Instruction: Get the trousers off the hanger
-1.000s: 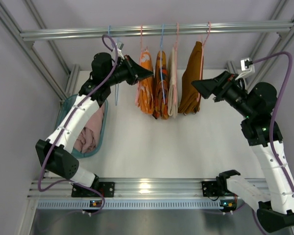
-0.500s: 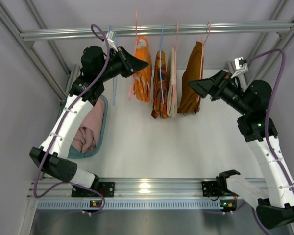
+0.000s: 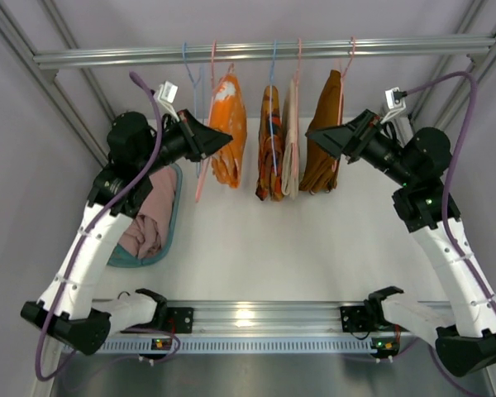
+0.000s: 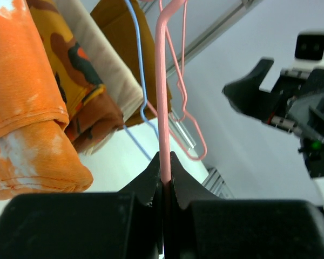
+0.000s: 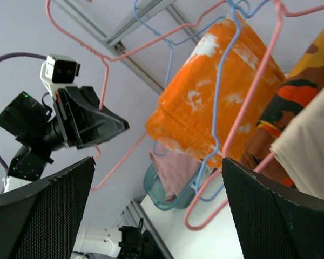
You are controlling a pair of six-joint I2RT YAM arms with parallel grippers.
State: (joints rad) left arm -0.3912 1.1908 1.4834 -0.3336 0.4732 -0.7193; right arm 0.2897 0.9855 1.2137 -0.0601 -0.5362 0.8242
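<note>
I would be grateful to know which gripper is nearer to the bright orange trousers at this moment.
Left. The left gripper, shut on the pink hanger, sits right beside the orange trousers; the right gripper hangs open beyond the brown garment.

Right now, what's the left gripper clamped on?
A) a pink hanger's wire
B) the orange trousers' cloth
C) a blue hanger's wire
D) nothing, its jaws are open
A: in the left wrist view the left gripper has its jaws shut on the thin wire of the pink hanger, while the orange trousers hang off to one side of it.
</note>
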